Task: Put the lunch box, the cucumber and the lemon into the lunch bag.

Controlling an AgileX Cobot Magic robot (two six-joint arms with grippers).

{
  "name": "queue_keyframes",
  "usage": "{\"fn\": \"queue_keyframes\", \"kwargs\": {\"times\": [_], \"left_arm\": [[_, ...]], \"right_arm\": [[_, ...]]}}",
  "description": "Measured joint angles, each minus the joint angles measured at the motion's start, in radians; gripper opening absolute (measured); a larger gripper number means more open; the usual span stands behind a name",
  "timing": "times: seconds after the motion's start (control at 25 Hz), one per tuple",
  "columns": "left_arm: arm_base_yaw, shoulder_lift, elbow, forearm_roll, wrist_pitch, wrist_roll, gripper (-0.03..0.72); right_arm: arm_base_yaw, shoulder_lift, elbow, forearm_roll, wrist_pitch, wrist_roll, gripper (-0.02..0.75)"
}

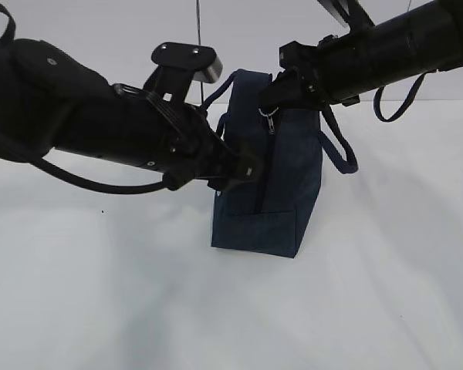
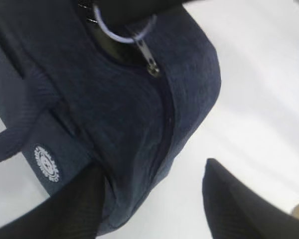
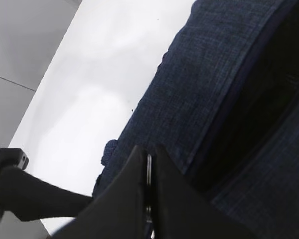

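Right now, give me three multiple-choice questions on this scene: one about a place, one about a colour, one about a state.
1. Where is the right gripper?
A. at the top of the lunch bag
B. under it
C. far off to one side

2. What colour is the lunch bag?
A. red
B. navy
C. yellow

3. How do the left gripper jaws stand?
A. shut on a handle
B. shut empty
C. apart

Answers:
1. A, it pinches the zipper pull on top.
2. B, the fabric is dark navy.
3. C, its fingers stand apart in front of the bag.

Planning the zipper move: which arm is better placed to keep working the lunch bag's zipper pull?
Right. The right gripper is shut at the ring pull atop the lunch bag. The left gripper stands open in front of the bag, gripping nothing.
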Motion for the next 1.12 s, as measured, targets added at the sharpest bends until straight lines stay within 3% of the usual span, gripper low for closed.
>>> {"fn": "queue_keyframes", "kwargs": {"times": [0.24,0.44,0.8,1.12], "left_arm": [[0.129,-0.005,0.000,-0.251,0.175,0.000,0.448],[0.199,-0.005,0.000,-0.344,0.248,0.000,0.445],[0.207,0.062,0.000,-0.474,0.357,0.000,0.445],[0.207,0.097,-0.054,-0.479,0.363,0.000,0.445]], "right_arm": [[0.000,-0.001,0.000,0.000,0.000,-0.001,0.007],[0.000,-0.003,0.006,0.006,0.000,-0.001,0.007],[0.000,-0.003,0.006,0.028,0.000,-0.013,0.007],[0.000,-0.003,0.006,0.032,0.013,-0.017,0.007]]}}
